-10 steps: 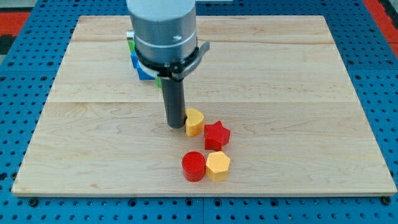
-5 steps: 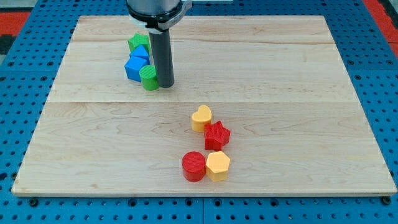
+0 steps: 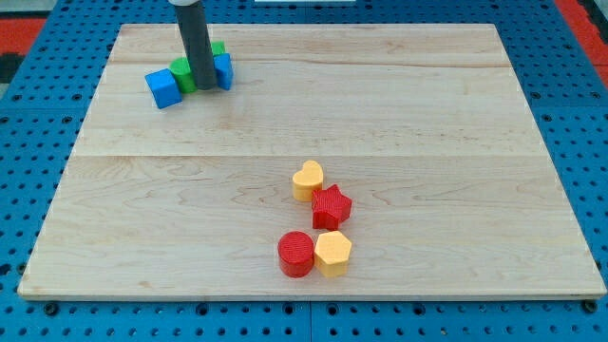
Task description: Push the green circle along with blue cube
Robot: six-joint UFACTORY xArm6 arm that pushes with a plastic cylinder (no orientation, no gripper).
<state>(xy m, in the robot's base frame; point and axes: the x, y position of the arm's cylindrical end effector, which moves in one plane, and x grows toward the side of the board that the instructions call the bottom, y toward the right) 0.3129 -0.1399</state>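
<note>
Nearest the bottom of the frame, a little right of centre, the red cylinder (image 3: 295, 254) and the yellow hexagon (image 3: 333, 253) sit side by side, touching. Just above them is the red star (image 3: 332, 206), and above and to its left the yellow heart (image 3: 307, 180), touching it. The wooden tabletop (image 3: 456, 152) carries them all over a blue pegboard (image 3: 28, 142).

Far off in the upper left of the frame is the other cluster. The blue cube (image 3: 163, 87) lies at its left end. The green circle (image 3: 183, 77) sits just right of it, touching or almost so. My tip (image 3: 203, 87) stands right against the green circle's right side. Behind the rod a second blue block (image 3: 223, 69) shows to the right, and a second green block (image 3: 218, 48) peeks out above it; their shapes are partly hidden.

The arm has no fingers, only the rod.
</note>
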